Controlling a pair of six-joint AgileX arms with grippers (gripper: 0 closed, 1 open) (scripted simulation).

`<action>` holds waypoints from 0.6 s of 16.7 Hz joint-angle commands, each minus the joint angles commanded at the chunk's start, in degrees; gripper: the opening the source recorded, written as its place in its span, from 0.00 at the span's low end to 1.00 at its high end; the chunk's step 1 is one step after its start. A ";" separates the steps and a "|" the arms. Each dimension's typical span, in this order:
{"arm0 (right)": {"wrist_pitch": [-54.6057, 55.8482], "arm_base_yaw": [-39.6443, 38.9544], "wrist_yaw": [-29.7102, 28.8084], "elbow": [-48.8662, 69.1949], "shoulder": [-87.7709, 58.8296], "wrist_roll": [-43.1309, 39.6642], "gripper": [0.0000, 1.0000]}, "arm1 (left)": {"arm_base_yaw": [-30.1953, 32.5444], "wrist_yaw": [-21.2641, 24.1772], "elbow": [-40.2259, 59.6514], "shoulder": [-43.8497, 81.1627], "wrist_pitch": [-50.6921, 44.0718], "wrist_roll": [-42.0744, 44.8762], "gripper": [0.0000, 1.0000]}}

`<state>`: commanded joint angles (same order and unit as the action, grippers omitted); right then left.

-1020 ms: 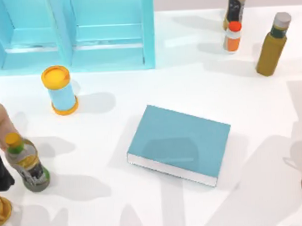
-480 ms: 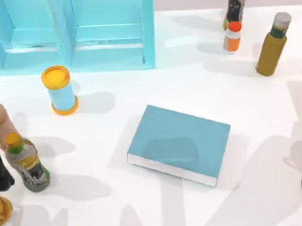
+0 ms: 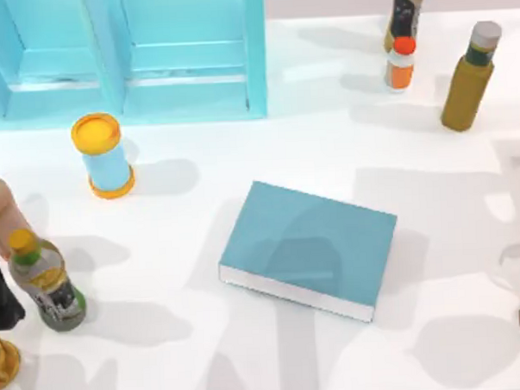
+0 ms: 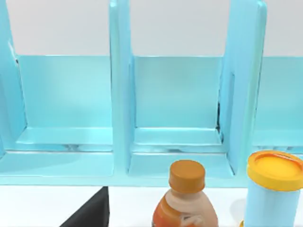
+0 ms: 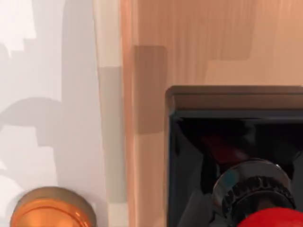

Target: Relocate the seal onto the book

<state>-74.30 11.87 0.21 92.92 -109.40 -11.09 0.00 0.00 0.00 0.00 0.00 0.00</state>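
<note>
Little writing can be read from here: the green-tea bottle (image 3: 46,282) at the worktop's left has a dark label with pale marks too small to make out, and the tall bottle (image 3: 405,12) at the far edge has a black label that is just as illegible. The book (image 3: 307,249) lies flat near the middle of the white worktop (image 3: 206,353), its plain teal cover up, turned at a slant with the white page edges facing the near side. The seal (image 5: 236,156) shows in my right wrist view from close above: a black square block with a metal collar and a glossy red knob (image 5: 272,218), sitting on a wood-toned surface (image 5: 189,42) that borders the white top, with an orange disc (image 5: 52,208) near it. That camera points steeply down on the seal. My left wrist camera looks level at the light-blue cabinet (image 4: 175,94), over an orange-capped peach bottle (image 4: 185,198) and a blue can with a yellow lid (image 4: 273,189). I cannot tell the state of the left end effector or the right end effector. In the top view, broad grey shadows cross the book and the worktop's right half. A small orange-capped bottle (image 3: 400,64) and an olive bottle (image 3: 469,78) stand at the far right.
</note>
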 joint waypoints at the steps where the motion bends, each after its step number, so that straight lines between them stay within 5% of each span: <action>1: -3.61 -2.48 0.01 2.24 0.86 2.46 0.00 | 0.00 0.00 0.00 0.00 0.00 0.00 1.00; 5: -13.14 -10.37 -0.11 9.23 4.24 10.42 0.00 | 0.00 0.00 0.00 0.00 0.00 0.00 1.00; 10: -14.16 -11.28 -0.01 10.07 4.73 11.60 0.00 | 0.00 0.00 0.00 0.00 0.00 0.00 1.00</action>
<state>-88.46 0.59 0.20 102.99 -104.67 0.52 0.00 0.00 0.00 0.00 0.00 0.00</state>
